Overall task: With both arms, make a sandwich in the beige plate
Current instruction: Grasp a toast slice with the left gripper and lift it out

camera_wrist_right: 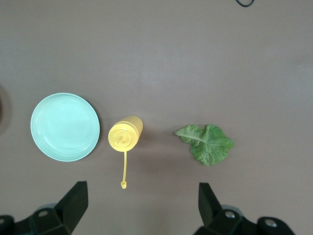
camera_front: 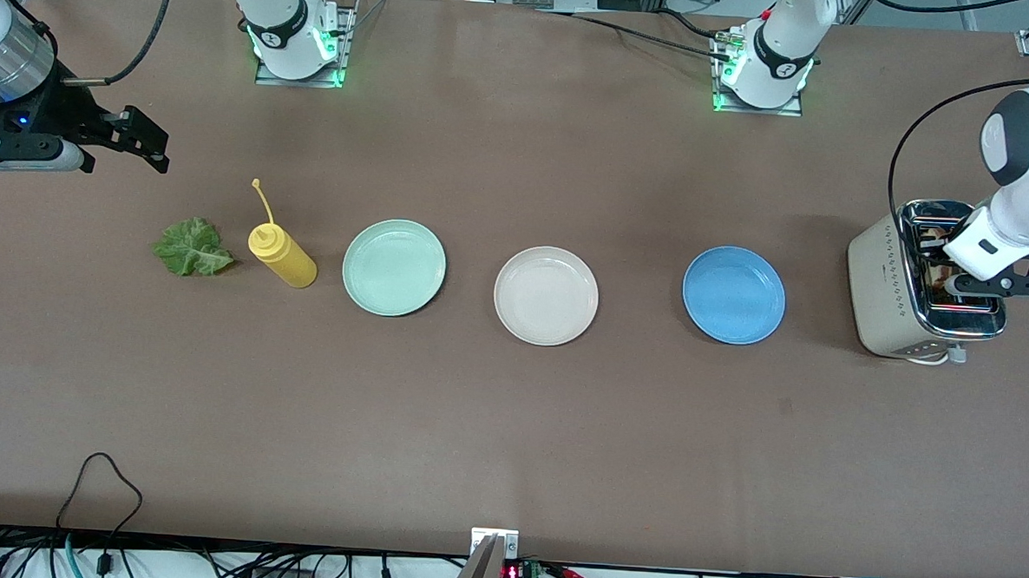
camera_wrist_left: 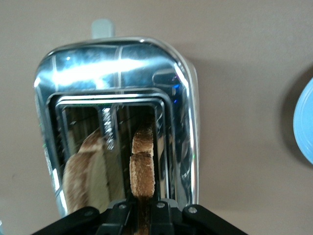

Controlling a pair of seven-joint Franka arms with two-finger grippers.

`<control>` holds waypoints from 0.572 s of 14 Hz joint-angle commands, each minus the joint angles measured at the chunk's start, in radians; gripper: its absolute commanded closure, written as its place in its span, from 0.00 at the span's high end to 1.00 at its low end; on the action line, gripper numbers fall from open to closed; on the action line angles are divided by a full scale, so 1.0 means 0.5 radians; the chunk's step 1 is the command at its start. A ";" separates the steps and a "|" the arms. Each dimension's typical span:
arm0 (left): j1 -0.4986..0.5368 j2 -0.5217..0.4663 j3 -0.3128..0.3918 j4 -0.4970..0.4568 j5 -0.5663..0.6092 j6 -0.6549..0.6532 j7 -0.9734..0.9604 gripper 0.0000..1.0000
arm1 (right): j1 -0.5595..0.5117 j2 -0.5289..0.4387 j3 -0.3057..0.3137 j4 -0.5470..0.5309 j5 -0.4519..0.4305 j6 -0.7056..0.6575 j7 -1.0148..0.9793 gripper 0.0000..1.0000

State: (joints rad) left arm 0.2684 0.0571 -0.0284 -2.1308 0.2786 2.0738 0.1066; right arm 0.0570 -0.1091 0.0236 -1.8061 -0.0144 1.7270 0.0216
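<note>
The black two-finger left gripper [camera_wrist_left: 143,218] is lowered into the shiny chrome-topped beige toaster [camera_front: 892,288] at the left arm's end of the table and is clamped on a tan, brown-crusted bread slice [camera_wrist_left: 143,169] standing in a slot. A second bread slice [camera_wrist_left: 85,178] is seen in the neighbouring slot. The black right gripper [camera_wrist_right: 142,205] is held spread wide above the table near the crinkly green lettuce leaf [camera_front: 191,246]. The round pale beige plate [camera_front: 545,295] is set between a mint-green plate [camera_front: 394,266] and a blue plate [camera_front: 733,294]. No writing can be read.

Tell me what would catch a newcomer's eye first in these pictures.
Probably the row of three plates across the table: mint-green plate, beige plate and blue plate. At the left arm's end, the left end effector is shut on a bread slice in the shiny toaster. The open right end effector hovers above a yellow squeeze bottle and lettuce leaf.
</note>
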 commanded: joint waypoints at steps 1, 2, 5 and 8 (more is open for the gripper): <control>-0.003 -0.010 -0.050 0.257 0.035 -0.361 0.038 0.01 | 0.009 -0.027 -0.010 -0.017 -0.011 0.004 -0.028 1.00; -0.003 -0.010 -0.084 0.352 0.035 -0.502 0.041 0.01 | 0.009 -0.030 -0.010 -0.017 -0.011 0.004 -0.028 1.00; -0.003 -0.010 -0.231 0.650 0.020 -0.904 0.041 0.01 | 0.009 -0.036 -0.010 -0.017 -0.011 -0.006 -0.028 1.00; -0.003 -0.013 -0.485 0.858 -0.035 -1.067 0.041 0.01 | 0.009 -0.039 -0.014 -0.017 -0.011 -0.015 -0.028 1.00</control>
State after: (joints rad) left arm 0.2623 0.0423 -0.1928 -1.7816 0.2738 1.6013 0.1079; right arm 0.0570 -0.1131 0.0227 -1.8061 -0.0144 1.7256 0.0216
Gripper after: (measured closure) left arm 0.899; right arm 0.000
